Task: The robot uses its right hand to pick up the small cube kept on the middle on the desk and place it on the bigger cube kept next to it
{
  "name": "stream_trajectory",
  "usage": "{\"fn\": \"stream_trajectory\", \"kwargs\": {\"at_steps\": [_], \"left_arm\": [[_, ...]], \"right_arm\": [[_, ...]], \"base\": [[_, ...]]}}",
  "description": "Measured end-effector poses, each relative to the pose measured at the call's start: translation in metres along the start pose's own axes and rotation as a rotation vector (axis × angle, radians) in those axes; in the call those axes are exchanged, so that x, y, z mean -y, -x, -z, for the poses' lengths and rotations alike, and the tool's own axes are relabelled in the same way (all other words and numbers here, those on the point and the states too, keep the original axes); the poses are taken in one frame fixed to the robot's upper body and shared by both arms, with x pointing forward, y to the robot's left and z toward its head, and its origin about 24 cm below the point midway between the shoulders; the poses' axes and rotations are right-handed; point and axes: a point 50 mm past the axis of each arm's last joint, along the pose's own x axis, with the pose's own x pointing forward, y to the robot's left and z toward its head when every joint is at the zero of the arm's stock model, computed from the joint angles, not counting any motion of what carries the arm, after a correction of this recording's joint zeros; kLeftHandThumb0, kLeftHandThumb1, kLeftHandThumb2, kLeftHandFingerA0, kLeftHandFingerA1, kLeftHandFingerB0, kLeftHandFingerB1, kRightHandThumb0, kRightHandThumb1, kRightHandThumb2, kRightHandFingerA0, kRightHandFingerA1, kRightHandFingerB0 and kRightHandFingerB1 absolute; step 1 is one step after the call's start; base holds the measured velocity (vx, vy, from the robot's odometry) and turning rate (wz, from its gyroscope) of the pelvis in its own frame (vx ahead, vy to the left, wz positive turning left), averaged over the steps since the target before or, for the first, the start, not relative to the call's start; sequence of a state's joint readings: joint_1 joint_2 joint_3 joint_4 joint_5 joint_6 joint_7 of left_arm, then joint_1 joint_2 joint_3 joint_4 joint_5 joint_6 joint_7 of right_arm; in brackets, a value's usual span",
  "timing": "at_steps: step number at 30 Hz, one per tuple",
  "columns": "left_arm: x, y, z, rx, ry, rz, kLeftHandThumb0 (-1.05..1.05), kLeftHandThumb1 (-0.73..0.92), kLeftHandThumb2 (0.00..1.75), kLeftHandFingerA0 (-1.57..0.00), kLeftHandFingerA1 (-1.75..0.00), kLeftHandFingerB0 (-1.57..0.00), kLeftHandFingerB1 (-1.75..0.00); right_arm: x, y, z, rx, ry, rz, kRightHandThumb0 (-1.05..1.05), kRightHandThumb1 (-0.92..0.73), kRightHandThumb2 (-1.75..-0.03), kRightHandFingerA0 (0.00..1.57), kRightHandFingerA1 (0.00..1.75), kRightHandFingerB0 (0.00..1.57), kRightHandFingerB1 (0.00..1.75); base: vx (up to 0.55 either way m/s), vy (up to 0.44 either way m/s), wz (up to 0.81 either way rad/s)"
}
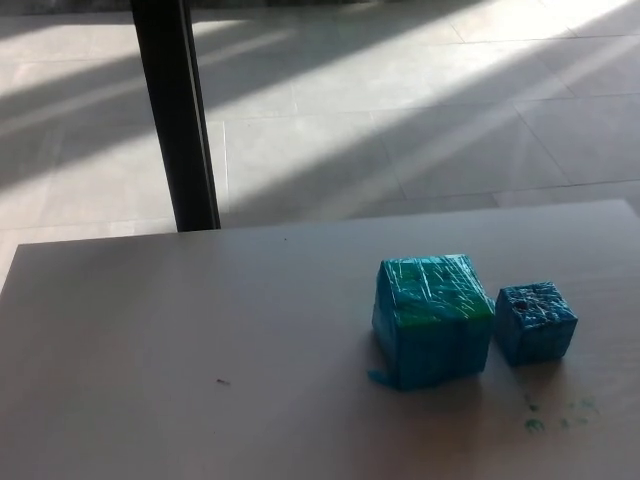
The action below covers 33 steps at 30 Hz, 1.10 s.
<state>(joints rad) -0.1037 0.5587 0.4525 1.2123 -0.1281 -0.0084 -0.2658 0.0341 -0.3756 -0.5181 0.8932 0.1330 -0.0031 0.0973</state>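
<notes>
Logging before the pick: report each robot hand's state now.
Left robot hand: not in view, state cannot be told.
Right robot hand: not in view; the small cube sits untouched on the desk.

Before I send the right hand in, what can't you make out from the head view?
- Both hands: out of frame.
- Small cube: its far faces are turned away.
- Big cube: its wrap blurs the edges; I cannot tell if the cubes touch.
- Black post: top cut off by the upper edge.
</notes>
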Motion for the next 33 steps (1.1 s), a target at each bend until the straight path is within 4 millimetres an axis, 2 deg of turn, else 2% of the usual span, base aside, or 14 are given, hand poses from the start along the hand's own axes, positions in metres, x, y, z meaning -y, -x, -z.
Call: {"fn": "stream_trajectory", "kwargs": {"at_steps": [1,6,7,12,16,17,22,23,26,27,30,31,32,33], "left_arm": [[0.000,0.000,0.001,-0.006,0.015,0.005,-0.21,-0.37,0.84,-0.83,-1.42,-0.95,-1.48],[-0.001,0.001,0.004,-0.016,0.038,0.022,-0.24,-0.35,0.85,-0.85,-1.46,-0.95,-1.48],[-0.001,0.001,0.004,-0.017,0.044,0.023,-0.28,-0.30,0.74,-1.06,-1.15,-1.19,-1.21],[-0.006,0.002,0.003,-0.016,0.083,0.017,-0.28,-0.31,0.74,-0.89,-1.07,-1.12,-1.19],[-0.008,0.002,0.004,-0.023,0.111,0.013,-0.27,-0.33,0.73,-0.92,-1.08,-1.13,-1.19],[-0.009,0.002,0.004,-0.024,0.114,0.013,-0.27,-0.31,0.74,-0.99,-1.12,-1.14,-1.19],[-0.009,0.002,0.002,-0.024,0.118,0.010,-0.28,-0.30,0.75,-0.96,-1.10,-1.14,-1.19],[-0.009,0.002,0.002,-0.025,0.115,0.011,-0.28,-0.30,0.75,-0.98,-1.11,-1.16,-1.20],[-0.009,0.002,0.002,-0.029,0.107,0.014,-0.27,-0.31,0.74,-0.96,-1.10,-1.14,-1.19],[-0.009,0.002,0.002,-0.029,0.106,0.016,-0.28,-0.30,0.75,-0.95,-1.09,-1.14,-1.19],[-0.009,0.002,0.003,-0.031,0.102,0.017,-0.27,-0.31,0.75,-1.01,-1.12,-1.17,-1.20],[-0.008,0.002,0.003,-0.031,0.101,0.017,-0.27,-0.31,0.75,-1.01,-1.12,-1.18,-1.21],[-0.008,0.002,0.003,-0.031,0.101,0.017,-0.27,-0.31,0.74,-1.02,-1.13,-1.17,-1.20],[-0.008,0.002,0.003,-0.031,0.101,0.017,-0.27,-0.32,0.74,-1.01,-1.13,-1.18,-1.21]], "right_arm": [[0.001,0.000,0.000,0.000,-0.014,-0.002,-0.70,-0.76,-0.62,0.60,0.76,0.43,0.50],[0.002,0.000,0.001,-0.001,-0.042,-0.009,-0.71,-0.77,-0.63,0.60,0.82,0.42,0.52],[0.002,0.000,0.001,0.000,-0.047,-0.009,-0.71,-0.77,-0.63,0.56,0.82,0.39,0.54],[0.010,0.002,-0.006,0.027,-0.109,0.014,-0.70,-0.78,-0.63,0.49,0.89,0.29,0.61],[0.024,0.003,-0.017,0.054,-0.202,0.064,-0.70,-0.80,-0.64,0.31,0.90,0.21,0.58],[0.027,0.003,-0.022,0.060,-0.219,0.076,-0.74,-0.78,-0.63,0.40,0.99,0.26,0.59],[0.052,0.004,-0.078,0.215,-0.302,0.153,-0.83,-0.67,-0.73,0.32,0.84,0.27,0.58],[0.054,0.005,-0.087,0.242,-0.307,0.159,-0.82,-0.77,-0.64,0.45,1.24,0.31,0.56],[0.057,0.010,-0.128,0.364,-0.352,0.152,-0.89,-0.61,-0.81,0.43,0.92,0.27,0.58],[0.056,0.012,-0.139,0.396,-0.364,0.144,-0.83,-0.79,-0.64,0.34,0.78,0.26,0.51],[0.049,0.021,-0.170,0.501,-0.368,0.100,-0.80,-0.79,-0.63,0.27,0.67,0.18,0.46],[0.046,0.025,-0.180,0.534,-0.368,0.082,-0.80,-0.62,-1.01,0.25,0.66,0.13,0.51],[0.042,0.029,-0.190,0.570,-0.362,0.060,-0.76,-0.83,-0.66,0.20,0.52,0.18,0.32],[0.038,0.032,-0.197,0.595,-0.353,0.044,-0.71,-0.85,-0.65,0.20,0.49,0.17,0.28]], "base": [[0.00,0.000,0.00],[0.00,0.000,0.00],[0.00,0.000,0.00],[0.00,0.000,0.00],[0.00,0.000,0.00],[0.00,0.000,0.00],[0.00,0.000,0.00],[0.00,0.000,0.00],[0.00,0.000,0.00],[0.00,0.000,0.00],[0.00,0.000,0.00],[0.00,0.000,0.00],[0.00,0.000,0.00],[0.00,0.000,0.00]]}}
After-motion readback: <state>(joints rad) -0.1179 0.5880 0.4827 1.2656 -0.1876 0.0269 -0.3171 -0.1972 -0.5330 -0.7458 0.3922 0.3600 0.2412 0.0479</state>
